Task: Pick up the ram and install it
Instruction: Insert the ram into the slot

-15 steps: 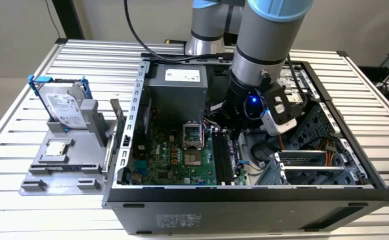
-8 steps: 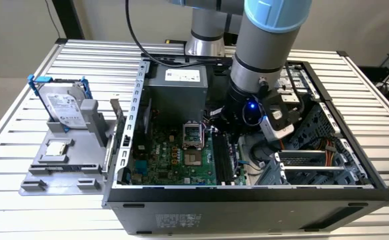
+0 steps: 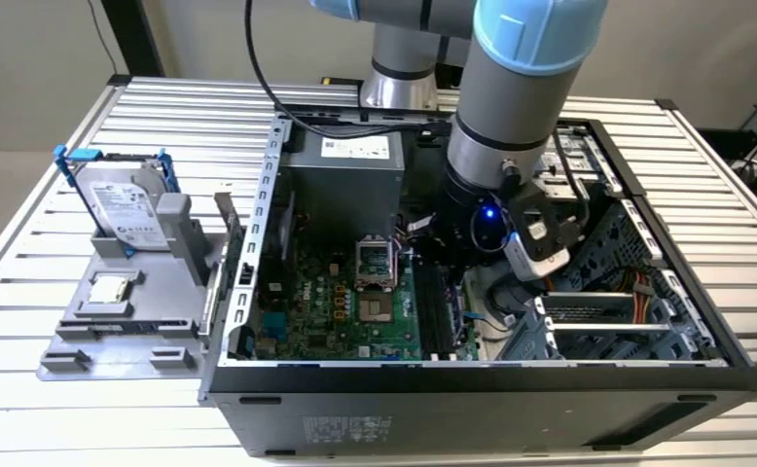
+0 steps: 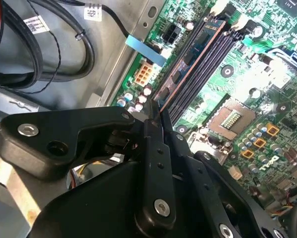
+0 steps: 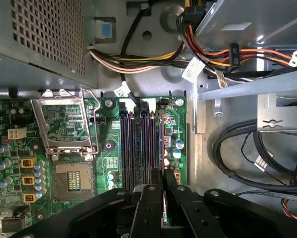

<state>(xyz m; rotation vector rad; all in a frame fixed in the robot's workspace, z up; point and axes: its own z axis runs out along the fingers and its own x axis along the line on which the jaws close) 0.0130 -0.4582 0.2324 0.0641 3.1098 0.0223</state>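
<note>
Because the ram (image 5: 163, 144) has to enter its slot edge-first, it is held upright between the fingers of the end effector (image 5: 163, 184), which is clenched on the middle of the thin board. In both wrist views the ram is seen edge-on as a narrow strip lined up along the outermost of the memory slots (image 5: 138, 144), beside the open processor socket (image 5: 71, 178). Whether it is fully seated or only resting in the slot's mouth cannot be told. The grip is judged to be taken near the middle, with the board sticking out on both sides of the fingers.

In the exterior view the arm (image 3: 515, 97) is lowered steeply into the open case (image 3: 483, 384) at the frame's centre, above the motherboard (image 3: 340, 311), a posture judged to allow a straight downward push. The case is laid on its side on the bench (image 3: 41, 418), so the slots are reached from above.

At the exterior view's left, well apart from the case, a hard drive (image 3: 126, 209) is stood upright in a grey tray (image 3: 93, 341), and a processor (image 3: 110, 289) is laid flat just in front of it.
</note>
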